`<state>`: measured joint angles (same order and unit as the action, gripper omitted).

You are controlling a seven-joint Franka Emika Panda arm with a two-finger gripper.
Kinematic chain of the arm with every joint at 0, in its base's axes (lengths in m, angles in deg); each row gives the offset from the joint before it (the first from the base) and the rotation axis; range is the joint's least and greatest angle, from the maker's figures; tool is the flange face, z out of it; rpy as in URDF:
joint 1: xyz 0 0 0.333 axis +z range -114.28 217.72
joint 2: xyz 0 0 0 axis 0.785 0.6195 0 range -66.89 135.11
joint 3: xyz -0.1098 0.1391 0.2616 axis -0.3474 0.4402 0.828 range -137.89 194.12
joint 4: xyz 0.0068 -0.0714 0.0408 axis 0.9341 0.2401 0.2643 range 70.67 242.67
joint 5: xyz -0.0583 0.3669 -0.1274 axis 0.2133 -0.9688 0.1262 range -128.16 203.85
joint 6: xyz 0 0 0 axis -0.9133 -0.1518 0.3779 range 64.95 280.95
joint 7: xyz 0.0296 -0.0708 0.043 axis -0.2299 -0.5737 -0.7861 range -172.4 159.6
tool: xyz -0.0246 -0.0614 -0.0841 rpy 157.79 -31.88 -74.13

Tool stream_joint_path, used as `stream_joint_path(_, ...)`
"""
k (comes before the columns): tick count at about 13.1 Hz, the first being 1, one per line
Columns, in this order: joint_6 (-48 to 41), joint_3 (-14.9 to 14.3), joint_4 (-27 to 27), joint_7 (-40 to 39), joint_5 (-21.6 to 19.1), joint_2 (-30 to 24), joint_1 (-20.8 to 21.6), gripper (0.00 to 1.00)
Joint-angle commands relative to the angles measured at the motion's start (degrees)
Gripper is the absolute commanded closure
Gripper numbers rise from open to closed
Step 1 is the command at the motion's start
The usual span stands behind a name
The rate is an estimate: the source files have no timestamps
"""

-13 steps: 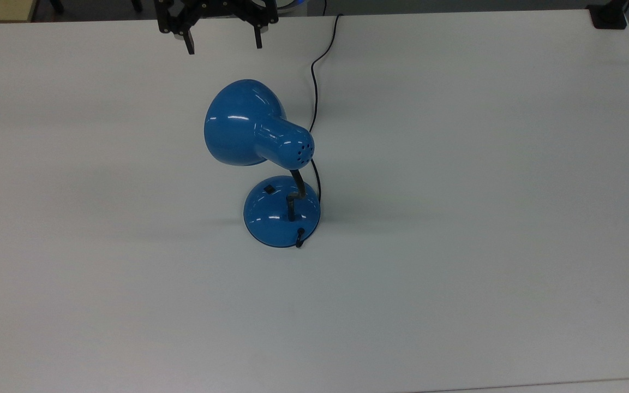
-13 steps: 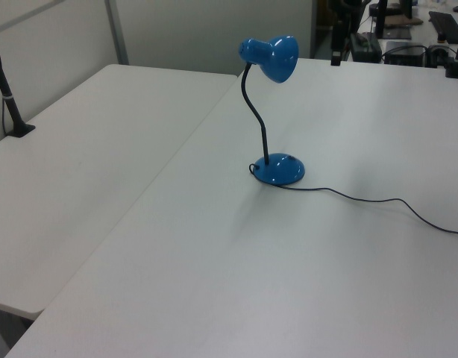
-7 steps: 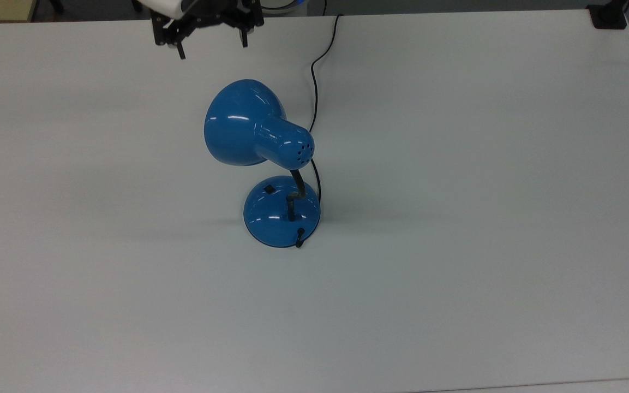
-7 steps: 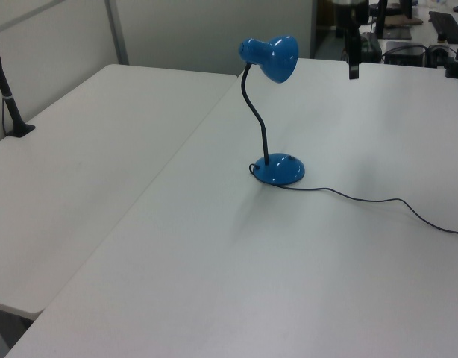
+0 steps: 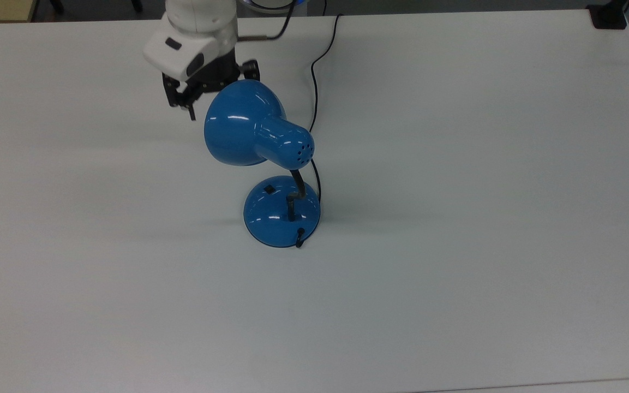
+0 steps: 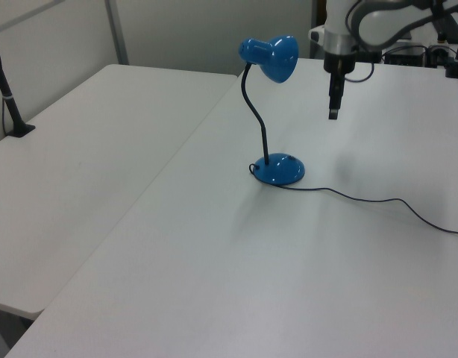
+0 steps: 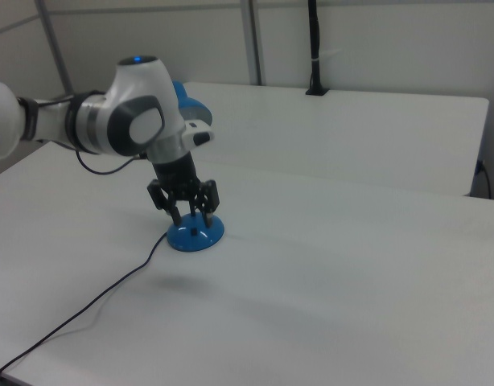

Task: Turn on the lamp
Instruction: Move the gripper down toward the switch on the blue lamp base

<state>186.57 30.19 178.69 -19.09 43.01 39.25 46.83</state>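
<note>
The blue lamp stands mid-table, unlit, with its bell shade (image 5: 243, 123) over the domed base (image 5: 281, 218). A small black switch (image 5: 269, 189) sits on the base. Its black cord (image 5: 314, 82) runs off toward the far edge. My gripper (image 7: 191, 215) hangs open above the table with nothing between its fingers. In the top view it is just beyond the shade's upper-left rim, one fingertip (image 5: 190, 112) showing and the other hidden by the shade. In the left view the gripper (image 6: 333, 112) is right of the shade (image 6: 277, 56), higher than the base (image 6: 280, 169).
The cord (image 6: 378, 200) trails over the white table (image 5: 456, 218) toward the left view's right. A second white table (image 6: 80, 149) adjoins it, with a black clamped pole (image 6: 9, 97). Another black clamp (image 5: 609, 16) sits at the top view's upper right corner.
The arm has come from the table's far edge down toward the lamp and now hangs beside the shade. Its fingers have begun to close. The lamp has not moved.
</note>
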Motion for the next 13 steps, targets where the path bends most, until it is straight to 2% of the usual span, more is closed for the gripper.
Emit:
stream_joint_path(1,9.1,-0.1,1.7,11.2,-3.4,2.8,0.8,0.86)
stream_joint_path(2,10.9,-0.1,1.4,11.7,-5.8,4.3,0.9,0.97)
stream_joint_path(4,15.1,0.2,1.2,11.8,-10.7,6.0,2.0,1.00)
stream_joint_path(9,20.3,0.4,0.5,12.4,-12.9,9.4,4.2,1.00)
stream_joint_path(13,23.9,0.4,-0.3,13.5,-12.9,12.0,5.4,1.00)
